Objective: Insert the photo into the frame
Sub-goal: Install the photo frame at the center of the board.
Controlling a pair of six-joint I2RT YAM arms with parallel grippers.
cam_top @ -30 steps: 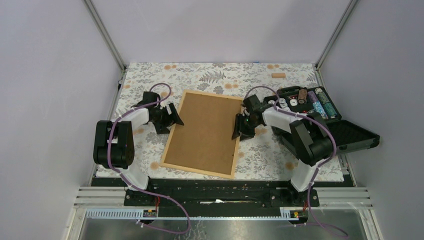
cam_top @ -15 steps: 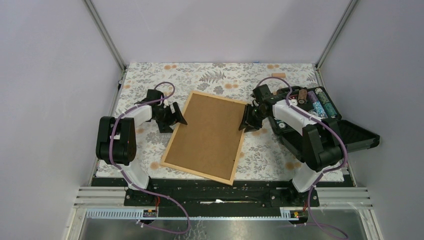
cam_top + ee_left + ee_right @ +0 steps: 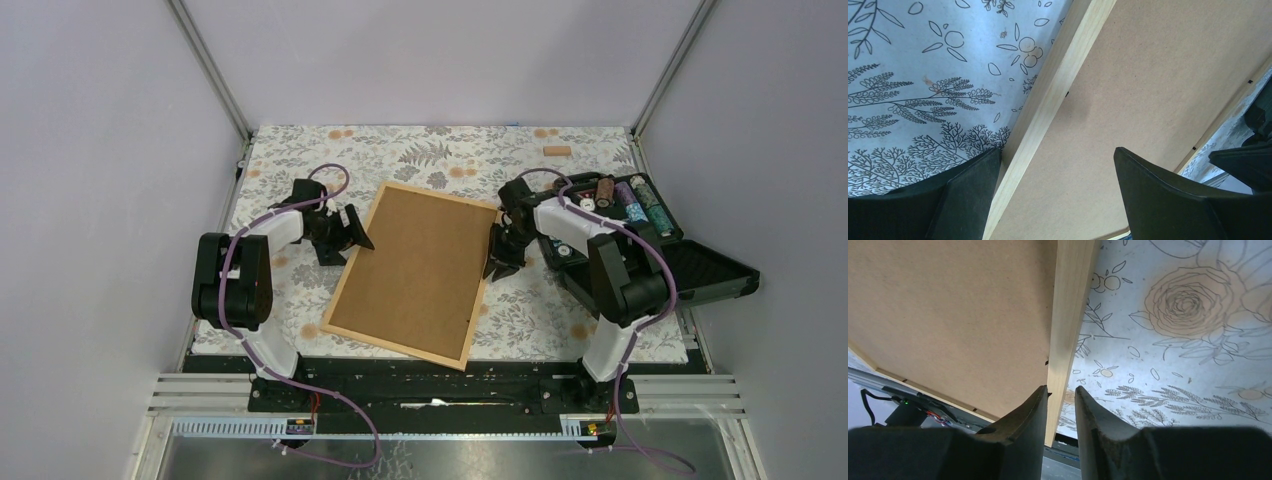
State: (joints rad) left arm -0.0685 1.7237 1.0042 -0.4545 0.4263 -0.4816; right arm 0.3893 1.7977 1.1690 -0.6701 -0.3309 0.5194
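Observation:
The frame (image 3: pixel 345 276) lies face down on the flowered cloth, its brown backing board (image 3: pixel 415 265) up. The photo is hidden. My left gripper (image 3: pixel 350 232) is open wide across the frame's left rail (image 3: pixel 1058 85): one finger (image 3: pixel 968 190) stands over the cloth, the other over the board, and my left gripper (image 3: pixel 1058 152) grips nothing. My right gripper (image 3: pixel 497 262) sits at the right rail (image 3: pixel 1070 305). In the right wrist view my right gripper (image 3: pixel 1061 388) has its jaws narrow around that rail, with a thin gap showing on the outer side.
An open black case (image 3: pixel 650 240) with rolls and small parts stands at the right, close behind my right arm. A small wooden block (image 3: pixel 556 151) lies at the back right. The metal cage posts and grey walls bound the cloth-covered table (image 3: pixel 300 160).
The frame's far end has swung to the right. My right gripper went to the far corner, then came back along the right rail while its jaws narrowed. The left gripper barely moved.

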